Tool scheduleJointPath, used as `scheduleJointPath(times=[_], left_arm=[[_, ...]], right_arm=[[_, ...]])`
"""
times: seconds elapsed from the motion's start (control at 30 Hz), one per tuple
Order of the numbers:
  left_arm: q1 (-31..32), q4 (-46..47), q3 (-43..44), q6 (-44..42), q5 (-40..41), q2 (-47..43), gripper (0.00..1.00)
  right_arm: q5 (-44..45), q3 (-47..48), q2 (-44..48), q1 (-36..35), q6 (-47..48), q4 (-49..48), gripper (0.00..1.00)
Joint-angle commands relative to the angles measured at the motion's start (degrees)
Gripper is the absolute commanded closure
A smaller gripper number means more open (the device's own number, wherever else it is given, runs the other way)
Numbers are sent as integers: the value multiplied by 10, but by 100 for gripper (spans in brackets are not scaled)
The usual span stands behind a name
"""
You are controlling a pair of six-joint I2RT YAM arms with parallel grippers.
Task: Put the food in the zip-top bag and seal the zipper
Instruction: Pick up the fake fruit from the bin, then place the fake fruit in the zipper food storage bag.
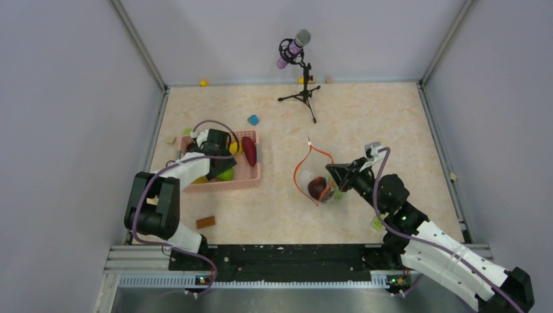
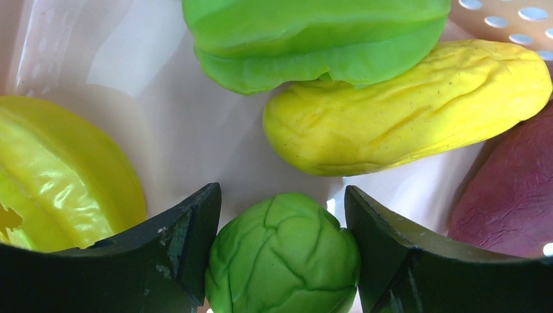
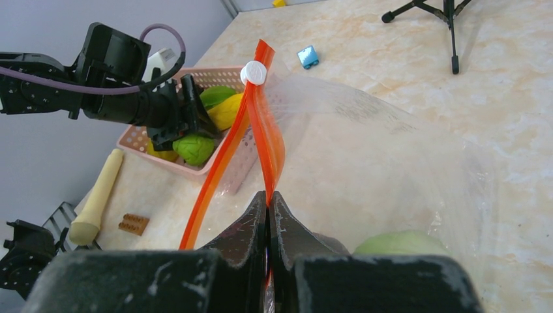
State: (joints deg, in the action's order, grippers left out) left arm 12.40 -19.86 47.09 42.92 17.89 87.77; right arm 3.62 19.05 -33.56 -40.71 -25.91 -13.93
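Observation:
My left gripper [image 2: 282,199] is down inside the pink basket [image 1: 251,179], its fingers pressed on both sides of a round bright green piece [image 2: 283,254]. Around it lie a yellow banana-like piece [image 2: 404,111], a green piece [image 2: 313,39], a yellow-green piece [image 2: 59,176] and a maroon piece [image 2: 508,195]. My right gripper [image 3: 268,199] is shut on the orange-red zipper [image 3: 267,143] and holds up the open mouth of the clear zip-top bag [image 3: 391,169]. The white slider [image 3: 253,72] is at the far end. A dark brown piece [image 1: 317,188] and a light green piece [image 3: 398,243] are in the bag.
A microphone tripod [image 1: 301,91] stands at the back centre. A blue block [image 1: 253,120] lies behind the basket and a brown block [image 1: 206,222] in front of it. A tan stick [image 3: 98,195] lies left of the basket. Walls enclose the table.

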Motion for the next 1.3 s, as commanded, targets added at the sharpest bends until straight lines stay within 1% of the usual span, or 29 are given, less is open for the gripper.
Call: scheduleJointPath(times=[0.0,0.1,0.23,0.3,0.4,0.53,0.63,0.83,0.93,1.0,1.13,1.27], left_arm=[[-3,-11,17,-6,-18,-3,61],[-3,-10,18,-7,-25,-15,70],[-3,-7,18,-6,-34,-54,71],[-3,-7,17,-6,-40,-79,75],[-2,-5,14,-5,-45,-123,79],[-1,-1,3,-9,-59,-186,79],[-1,13,-8,-20,-98,-230,79],[22,57,-20,-54,-212,-293,79],[52,86,-22,-73,-263,-308,79],[84,109,-21,-90,-293,-314,78],[183,131,-4,-149,-329,-310,77],[247,172,-2,-179,-383,-310,76]], right_arm=[[8,4,-1,0,9,-23,100],[7,5,-2,0,9,-23,100],[8,4,-1,0,9,-23,100],[9,3,0,0,9,-23,100],[9,4,-1,0,9,-23,100],[8,4,0,0,8,-23,100],[7,3,2,0,8,-23,100],[8,2,7,0,8,-24,100],[9,1,11,0,7,-25,100],[10,0,12,0,7,-26,100],[11,-1,10,0,7,-29,100],[2,-1,10,0,4,-30,100]])
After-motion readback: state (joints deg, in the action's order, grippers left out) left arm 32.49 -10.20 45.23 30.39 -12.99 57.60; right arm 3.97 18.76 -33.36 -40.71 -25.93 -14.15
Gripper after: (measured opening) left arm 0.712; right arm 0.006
